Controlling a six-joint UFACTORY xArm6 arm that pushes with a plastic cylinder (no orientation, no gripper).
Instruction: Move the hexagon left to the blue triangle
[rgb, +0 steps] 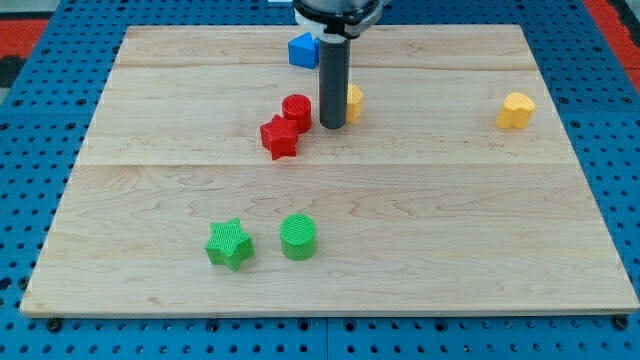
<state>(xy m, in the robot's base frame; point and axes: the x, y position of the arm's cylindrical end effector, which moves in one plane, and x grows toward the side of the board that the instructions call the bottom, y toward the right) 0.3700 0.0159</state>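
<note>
Our tip (331, 124) sits touching the yellow hexagon's (352, 102) left face, upper centre of frame; the end effector is a bare rod, holding nothing. We judge it should circle to the hexagon's right side, then push left toward the blue triangle (303, 49), avoiding the red cylinder (296, 110).

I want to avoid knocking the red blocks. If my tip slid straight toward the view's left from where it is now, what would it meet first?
Probably the red cylinder: it sits just left of my tip, with the red star slightly lower behind it. The yellow hexagon lies on the tip's right side. Depth is uncertain, so it might only graze the cylinder.
</note>
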